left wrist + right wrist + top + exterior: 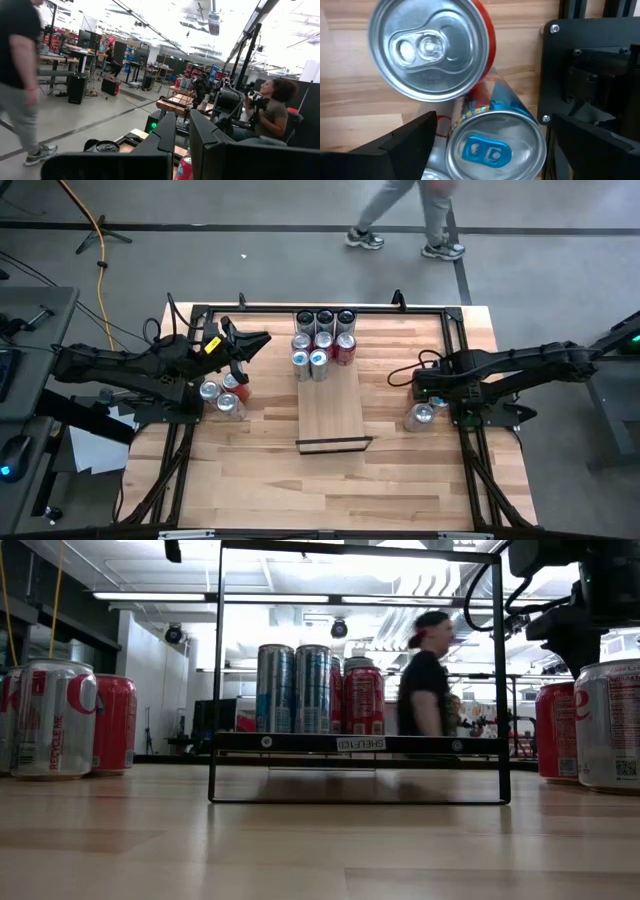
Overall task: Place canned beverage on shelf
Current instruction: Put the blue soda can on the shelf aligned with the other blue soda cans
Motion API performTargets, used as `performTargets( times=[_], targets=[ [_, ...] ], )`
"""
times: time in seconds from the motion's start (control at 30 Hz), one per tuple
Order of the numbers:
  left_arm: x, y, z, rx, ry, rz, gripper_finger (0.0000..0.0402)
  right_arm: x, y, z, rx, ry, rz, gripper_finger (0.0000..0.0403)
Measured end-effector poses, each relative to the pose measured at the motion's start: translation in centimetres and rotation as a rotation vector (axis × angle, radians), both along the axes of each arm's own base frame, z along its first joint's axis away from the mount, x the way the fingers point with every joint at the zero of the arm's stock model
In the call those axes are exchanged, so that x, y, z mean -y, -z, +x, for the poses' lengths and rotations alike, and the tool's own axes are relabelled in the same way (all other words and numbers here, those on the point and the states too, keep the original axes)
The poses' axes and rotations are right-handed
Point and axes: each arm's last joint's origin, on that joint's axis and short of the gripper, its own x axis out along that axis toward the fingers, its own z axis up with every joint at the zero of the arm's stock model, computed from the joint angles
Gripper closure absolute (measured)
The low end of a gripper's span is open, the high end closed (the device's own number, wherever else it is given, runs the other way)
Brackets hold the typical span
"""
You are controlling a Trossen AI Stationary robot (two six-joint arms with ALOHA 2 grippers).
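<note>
So right now I'm hanging the right claw [490, 145] straight down over the cluster of cans on the right side of the table [420, 480], fingers spread wide with nothing in them yet. In the right wrist view the blue-tab can [492, 145] is sitting right between the two fingers, and the red can [432, 47] is touching it on one side (that's the annoying part).

To do this bit well, I'm thinking: keep the claw centred on the blue-tab can, go down vertically so neither finger clips the red can's rim, and only squeeze once the fingers are well below the top edge. Grabbing too high on a can is probably asking for it to tip or pop out. A neighbour pressed up against it could also get dragged along, so a slow lift looks smart.

The shelf [335, 420] is lying in the middle of the table, with a bunch of cans [323, 345] already packed at its far end and the near half, toward the black lip, bare. So there's still plenty of room to drop this one in.

Pose-wise, the right arm is reaching in from the right edge, wrist bent to point down. The left claw [262, 338] is clenched and empty, parked up in the air near the shelf's far-left corner, pointing out into the room.
</note>
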Motion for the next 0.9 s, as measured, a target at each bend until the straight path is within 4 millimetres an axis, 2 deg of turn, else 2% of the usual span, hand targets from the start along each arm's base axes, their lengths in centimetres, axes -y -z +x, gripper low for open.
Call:
performTargets(
  times=[0.17,0.5,0.57,0.67,0.77,0.9],
  targets=[
    [0.0,0.1,0.0,-0.006,0.0,0.0,0.0398,0.0,0.0,0.0,0.0,0.004,-0.016,0.005],
    [0.0,0.2,0.1,-0.026,0.0,0.001,0.0398,0.0,0.0,-0.2,-0.022,-0.009,-0.005,0.0184],
    [0.0,0.2,0.1,-0.026,0.0,0.001,0.0398,0.0,-0.4,-0.3,-0.034,-0.03,0.002,0.0185],
    [0.0,0.2,0.1,-0.026,0.0,0.001,0.0398,0.0,-1.9,-0.4,-0.033,-0.051,0.005,0.0185],
    [0.0,0.2,0.1,-0.026,-0.001,0.001,0.0398,0.1,-4.3,-0.6,-0.016,-0.061,-0.014,0.0185],
    [0.0,0.2,0.1,-0.026,-0.001,0.001,0.0398,0.2,-7.7,-0.3,0.111,-0.116,-0.047,0.0185]
  ],
)
